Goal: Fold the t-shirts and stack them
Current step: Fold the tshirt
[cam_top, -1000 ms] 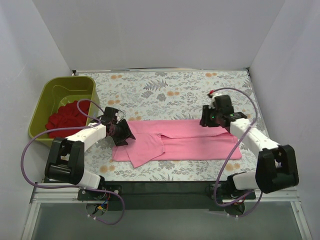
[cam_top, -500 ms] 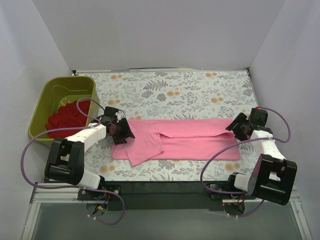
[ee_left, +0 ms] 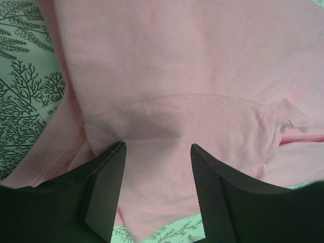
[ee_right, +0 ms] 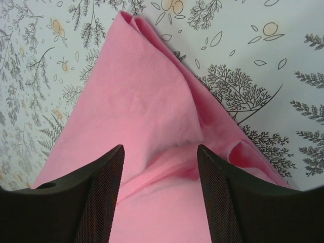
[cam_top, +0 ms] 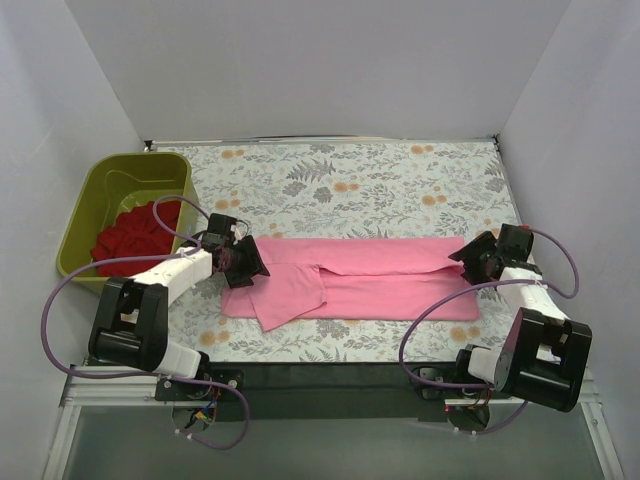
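Observation:
The pink t-shirt [cam_top: 360, 280] lies folded lengthwise as a long strip across the middle of the table. My left gripper [cam_top: 247, 265] is open over its left end, by the collar [ee_left: 202, 104], with pink cloth between the jaws. My right gripper [cam_top: 473, 259] is open over the shirt's right end, where folded layers [ee_right: 167, 147] bunch between the jaws. The red t-shirt [cam_top: 135, 232] lies crumpled inside the olive-green tub [cam_top: 100, 190] at the left.
The table has a floral cloth [cam_top: 340, 180]. White walls close in the back and both sides. A sleeve flap [cam_top: 290, 300] of the pink shirt sticks out toward the near edge.
My right gripper swung from the shirt's upper middle-right out to its right end and settled there. My left gripper stayed at the left end.

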`<state>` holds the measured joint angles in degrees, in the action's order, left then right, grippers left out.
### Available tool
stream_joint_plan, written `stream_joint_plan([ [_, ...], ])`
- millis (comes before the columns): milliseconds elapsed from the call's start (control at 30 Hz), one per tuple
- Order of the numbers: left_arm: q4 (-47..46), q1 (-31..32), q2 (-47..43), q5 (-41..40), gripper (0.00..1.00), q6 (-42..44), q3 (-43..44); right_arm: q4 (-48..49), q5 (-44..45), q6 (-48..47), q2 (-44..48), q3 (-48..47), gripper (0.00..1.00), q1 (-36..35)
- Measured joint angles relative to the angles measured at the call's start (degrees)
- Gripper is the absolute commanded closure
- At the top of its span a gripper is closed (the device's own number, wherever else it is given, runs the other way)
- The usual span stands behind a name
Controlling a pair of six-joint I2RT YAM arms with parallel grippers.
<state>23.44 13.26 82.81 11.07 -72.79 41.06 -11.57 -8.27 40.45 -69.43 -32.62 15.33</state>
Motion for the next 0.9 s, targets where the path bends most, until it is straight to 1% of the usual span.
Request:
stream_joint_plan([
  [300,-0.13,0.00,-0.11,-0.39,0.50,0.02,-0.09,5.62,-0.04,4.92,-3.13,2.89,0.48,0.07],
  [400,-0.15,0.00,-0.11,-0.68,0.50,0.02,-0.09,6.67,0.09,5.99,-3.21,3.65,0.51,0.44],
  [433,-0.17,0.00,-0.11,-0.74,0.51,0.00,-0.09,7.13,0.37,6.16,-3.19,3.78,0.56,0.68],
  [500,-0.15,0.00,-0.11,-0.96,0.52,0.02,-0.09,7.72,0.61,6.32,-3.19,3.85,0.61,1.20],
  [533,-0.15,0.00,-0.11,-1.11,0.52,0.04,-0.09,7.96,0.68,6.32,-3.19,3.87,0.67,1.49],
  [600,-0.13,0.00,-0.11,-1.31,0.55,0.15,-0.09,8.55,0.85,6.14,-3.19,3.87,0.72,1.90],
  [633,-0.09,0.00,-0.11,-1.53,0.55,0.22,-0.11,8.76,0.94,6.08,-3.19,3.87,0.79,1.97],
  [700,-0.09,0.00,-0.11,-1.73,0.57,0.35,-0.13,8.96,1.03,5.86,-3.19,3.87,0.85,2.08],
  [733,-0.07,0.00,-0.11,-1.88,0.58,0.39,-0.15,9.01,1.03,5.77,-3.19,3.87,0.91,2.08],
  [833,0.02,0.00,-0.09,-2.27,0.60,0.46,-0.20,9.14,1.05,5.01,-3.06,3.87,0.99,2.08],
  [900,0.09,0.00,-0.09,-2.64,0.62,0.57,-0.20,9.11,1.31,3.78,-2.38,3.87,0.99,2.08],
])
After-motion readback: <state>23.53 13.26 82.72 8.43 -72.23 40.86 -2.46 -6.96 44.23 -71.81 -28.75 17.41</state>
